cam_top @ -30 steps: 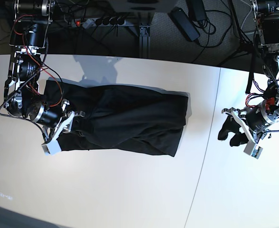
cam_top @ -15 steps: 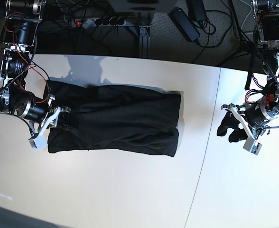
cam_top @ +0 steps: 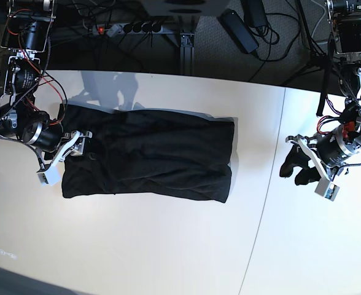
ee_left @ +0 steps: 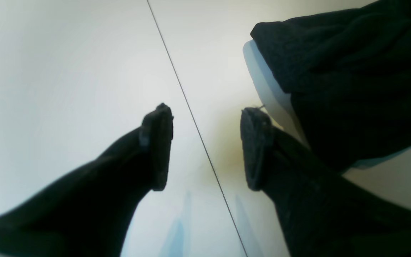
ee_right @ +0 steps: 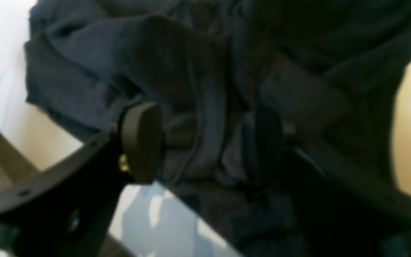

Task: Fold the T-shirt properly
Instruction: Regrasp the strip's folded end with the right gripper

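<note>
The T-shirt (cam_top: pixel 147 153) lies on the white table (cam_top: pixel 168 246), left of centre in the base view, as a long black band running left to right, with both long edges tucked in. It looks part-folded: narrowed lengthwise but not yet folded across.

The right claw (cam_top: pixel 76 142) sits at the band's left end, over the cloth. In the right wrist view its fingers (ee_right: pixel 141 139) stand spread with bunched fabric beneath them, not pinched. Whether the pads touch the cloth cannot be told. Likely reason: that end is laid flat, so nothing is gripped.

The left claw (cam_top: pixel 298 169) hangs at the far right of the base view, well apart from the T-shirt, beyond the seam (ee_left: pixel 191 114) between the table halves. In the left wrist view its fingers (ee_left: pixel 157 146) are spread over bare table, holding nothing. It is probably parked there to keep clear.

Next step, as a guess: a cross fold, needing a grip on one short end. The risk is that the loose tucked edges spill open when lifted.
</note>
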`<state>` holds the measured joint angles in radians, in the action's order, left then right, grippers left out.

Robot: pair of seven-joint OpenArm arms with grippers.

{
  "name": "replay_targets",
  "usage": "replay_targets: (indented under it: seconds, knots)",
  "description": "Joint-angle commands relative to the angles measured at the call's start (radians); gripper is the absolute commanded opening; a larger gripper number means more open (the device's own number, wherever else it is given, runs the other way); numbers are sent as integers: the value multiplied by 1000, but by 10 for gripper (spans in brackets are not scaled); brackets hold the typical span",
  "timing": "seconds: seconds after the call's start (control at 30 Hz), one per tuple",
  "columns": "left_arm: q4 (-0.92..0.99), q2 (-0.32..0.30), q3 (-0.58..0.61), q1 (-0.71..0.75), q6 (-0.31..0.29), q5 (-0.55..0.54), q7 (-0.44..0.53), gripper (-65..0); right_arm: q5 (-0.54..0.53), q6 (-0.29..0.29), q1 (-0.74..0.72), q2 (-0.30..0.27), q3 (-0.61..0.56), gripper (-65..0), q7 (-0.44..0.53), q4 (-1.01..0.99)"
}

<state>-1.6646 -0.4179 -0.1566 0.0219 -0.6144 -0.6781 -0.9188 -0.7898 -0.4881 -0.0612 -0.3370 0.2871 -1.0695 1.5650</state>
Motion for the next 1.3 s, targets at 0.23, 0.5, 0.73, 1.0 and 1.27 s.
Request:
replay_targets:
  seconds: [0.23, 0.5, 0.73, 1.0, 1.27]
  knots:
    - [-18, -5, -6, -17, -54, -118, 15, -311, 65, -54, -82, -51, 231, -241, 44, 3]
    - [-18, 21, -3, -21, -57, -125, 4, -311, 18, -51, -82, -175, 271, -241, 45, -205]
    - [-18, 23, -3, -22, -57, -133, 2, -311, -29, -51, -82, -175, 192, -241, 49, -362]
    - [-18, 21, -3, -22, -60, -133, 1, -311, -61, -51, -82, -126, 64, -241, 67, -417]
    - [-18, 21, -3, -21, -60, -132, -8, -311, -63, -51, -82, -10, -6, -241, 67, -416]
